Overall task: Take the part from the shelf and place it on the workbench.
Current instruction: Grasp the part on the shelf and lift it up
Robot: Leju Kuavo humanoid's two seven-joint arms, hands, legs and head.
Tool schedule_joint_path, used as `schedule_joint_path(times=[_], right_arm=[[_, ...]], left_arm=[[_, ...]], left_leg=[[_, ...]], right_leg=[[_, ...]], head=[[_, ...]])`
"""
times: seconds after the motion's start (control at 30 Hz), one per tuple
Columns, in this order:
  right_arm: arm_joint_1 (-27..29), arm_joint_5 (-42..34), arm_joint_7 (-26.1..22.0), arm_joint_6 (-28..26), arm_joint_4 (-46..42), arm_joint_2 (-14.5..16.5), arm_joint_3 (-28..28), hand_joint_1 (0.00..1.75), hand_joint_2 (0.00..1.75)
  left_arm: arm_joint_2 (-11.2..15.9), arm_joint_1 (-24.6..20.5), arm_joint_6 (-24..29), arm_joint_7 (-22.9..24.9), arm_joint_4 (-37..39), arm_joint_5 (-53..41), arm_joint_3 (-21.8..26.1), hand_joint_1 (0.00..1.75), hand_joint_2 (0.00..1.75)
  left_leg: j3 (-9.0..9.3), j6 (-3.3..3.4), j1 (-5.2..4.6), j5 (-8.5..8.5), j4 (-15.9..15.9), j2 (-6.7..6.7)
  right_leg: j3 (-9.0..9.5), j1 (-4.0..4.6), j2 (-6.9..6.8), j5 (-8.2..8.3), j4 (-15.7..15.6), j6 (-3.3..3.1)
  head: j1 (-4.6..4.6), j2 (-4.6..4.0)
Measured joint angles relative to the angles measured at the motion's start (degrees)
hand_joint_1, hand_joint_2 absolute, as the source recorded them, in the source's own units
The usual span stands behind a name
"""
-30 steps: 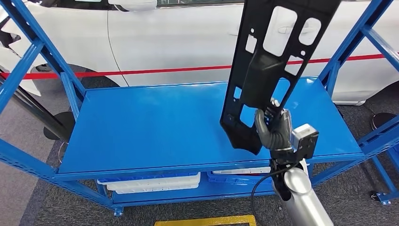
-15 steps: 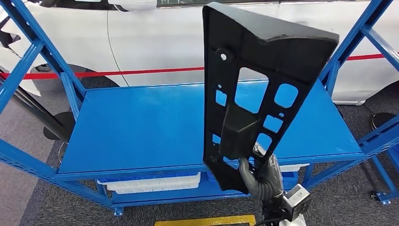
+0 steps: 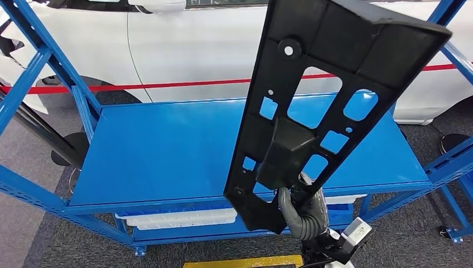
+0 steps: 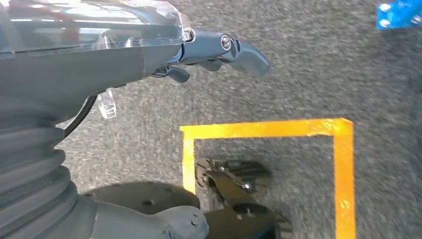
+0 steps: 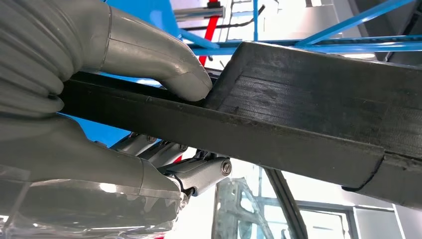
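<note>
Part (image 3: 312,106) hides some of right hand (image 3: 303,212).

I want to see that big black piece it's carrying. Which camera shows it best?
The head view: the black part shows nearly whole, cut-outs and all, held upright near its lower end by the right hand. The right wrist view shows just a close dark edge under the thumb. The left wrist view looks at the floor.

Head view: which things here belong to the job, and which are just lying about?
Job:
- black part, held upright
- right hand gripping its lower end
- blue shelf

Lying about:
- white car
- red barrier tape
- white bins under the shelf
- yellow floor marking
</note>
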Motion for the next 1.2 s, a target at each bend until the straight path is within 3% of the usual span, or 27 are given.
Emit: schedule_joint_path(times=[0.37,0.57,0.67,0.77,0.83,0.9,0.93,0.97,1.0,1.03,1.1,1.17,1.2], right_arm=[[-0.88,-2.57,0.19,1.55,2.86,2.56,1.62,1.75,1.75],[-0.88,-3.01,-0.16,1.78,4.75,4.40,2.88,1.75,1.75],[-0.88,-3.05,-0.19,1.79,5.28,4.84,3.09,1.75,1.75],[-0.87,-3.15,-0.24,1.80,5.68,5.31,3.33,1.75,1.75],[-0.85,-3.20,-0.36,1.79,5.99,5.51,3.57,1.75,1.75],[-0.80,-3.22,-0.50,1.76,6.40,5.55,3.80,1.75,1.75],[-0.77,-3.22,-0.57,1.73,6.63,5.55,3.88,1.75,1.75],[-0.75,-3.21,-0.62,1.68,6.87,5.55,3.93,1.75,1.75],[-0.74,-3.21,-0.68,1.64,7.11,5.55,3.96,1.75,1.75],[-0.75,-3.22,-0.73,1.61,7.28,5.56,3.97,1.75,1.75],[-0.81,-3.23,-0.83,1.58,7.51,5.58,4.02,1.75,1.75],[-0.88,-3.24,-0.91,1.58,7.65,5.64,4.12,1.75,1.75],[-0.90,-3.24,-0.95,1.58,7.73,5.69,4.19,1.75,1.75]], left_arm=[[1.10,0.01,0.04,5.35,0.00,-0.47,0.40,0.00,1.75],[2.51,0.09,-0.66,6.05,0.00,-1.00,0.49,0.00,1.75],[2.97,0.11,-0.63,6.34,0.00,-1.41,0.48,0.00,1.75],[3.33,0.11,-0.58,6.95,0.00,-2.52,0.36,0.00,1.75],[3.51,0.09,-0.59,7.21,0.00,-3.02,0.26,0.00,1.75],[3.72,0.12,-0.65,7.45,0.00,-3.44,0.17,0.00,1.75],[3.85,0.16,-0.69,7.59,0.00,-3.68,0.10,0.00,1.75],[3.95,0.19,-0.72,7.74,0.00,-3.89,0.02,0.00,1.75],[4.04,0.22,-0.73,7.88,0.00,-4.06,-0.07,0.00,1.75],[4.10,0.22,-0.73,7.98,0.00,-4.20,-0.13,0.00,1.75],[4.18,0.20,-0.73,8.09,0.00,-4.42,-0.18,0.00,1.75],[4.29,0.17,-0.75,8.13,0.00,-4.57,-0.22,0.00,1.75],[4.35,0.15,-0.78,8.17,0.00,-4.63,-0.25,0.00,1.75]], left_leg=[[0.00,0.00,-0.03,0.00,0.03,0.00],[-0.02,0.10,-0.34,-0.03,0.14,0.00],[-0.08,0.36,-0.55,0.03,0.22,0.00],[0.01,1.05,-0.34,0.88,-0.42,0.07],[0.12,1.61,0.09,1.79,-1.17,0.23],[-0.14,1.85,0.15,2.08,-1.18,0.33],[-0.38,1.86,0.16,2.10,-0.99,0.33],[-0.61,1.82,0.17,2.08,-0.74,0.33],[-0.84,1.73,0.20,2.02,-0.43,0.31],[-1.05,1.58,0.25,1.91,-0.08,0.26],[-1.60,1.00,0.29,1.53,0.74,0.12],[-2.13,0.25,0.22,1.28,1.35,0.05],[-2.32,-0.08,0.16,1.32,1.48,0.03]], right_leg=[[0.00,-0.03,0.00,0.02,-0.01,0.03],[0.00,-0.20,-0.03,0.10,-0.03,0.15],[0.00,-0.41,-0.06,0.23,-0.07,0.39],[-0.08,-0.43,-0.01,0.23,0.01,0.96],[-1.32,-0.42,0.04,-2.18,2.87,1.43],[-4.05,-0.76,0.01,-6.23,9.53,1.86],[-5.28,-0.94,-0.03,-7.52,12.72,2.04],[-5.86,-1.09,-0.08,-7.76,14.49,2.18],[-5.49,-1.22,-0.13,-6.89,14.28,2.26],[-4.20,-1.35,-0.18,-5.26,12.15,2.29],[-0.41,-1.42,-0.19,-2.74,5.41,2.08],[1.37,-1.17,-0.08,-2.36,1.86,1.49],[1.32,-1.02,-0.01,-2.38,1.75,1.15]], head=[[-0.01,0.00],[-0.01,0.00],[-0.01,0.00],[-0.01,0.00],[0.15,0.00],[0.33,0.00],[0.35,0.00],[0.36,0.00],[0.37,0.00],[0.37,0.00],[0.38,0.00],[0.36,0.00],[0.34,0.00]])
